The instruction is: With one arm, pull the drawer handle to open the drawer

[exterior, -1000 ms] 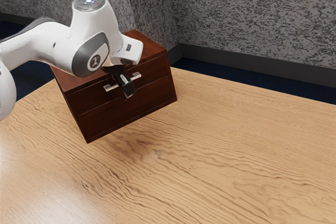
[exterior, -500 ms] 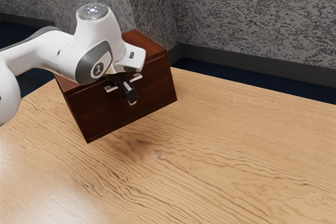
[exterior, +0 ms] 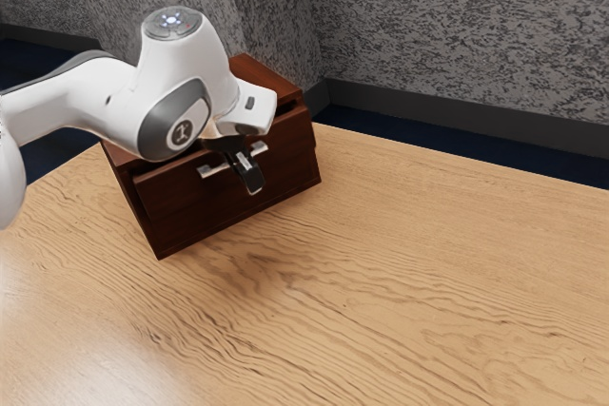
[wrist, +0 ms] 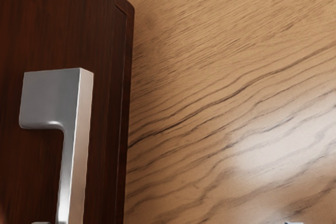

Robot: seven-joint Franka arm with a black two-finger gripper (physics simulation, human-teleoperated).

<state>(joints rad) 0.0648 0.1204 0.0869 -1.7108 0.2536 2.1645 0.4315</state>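
Pincer (exterior: 248, 176) — fingers wide open, one hooked behind the silver handle (exterior: 209, 170) of the upper drawer (exterior: 290, 137) — drawer slightly out of the cabinet (exterior: 228, 213), at the tabletop's (exterior: 428, 263) far corner.

Nothing legible; the arm's grey joint cap (exterior: 179, 128) bears a white emblem.

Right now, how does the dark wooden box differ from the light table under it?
The dark reddish-brown wooden box is deep-coloured and even; the light wooden table is pale with bold wavy grain. The box is a small block; the table a broad flat surface under it. Both look wooden.
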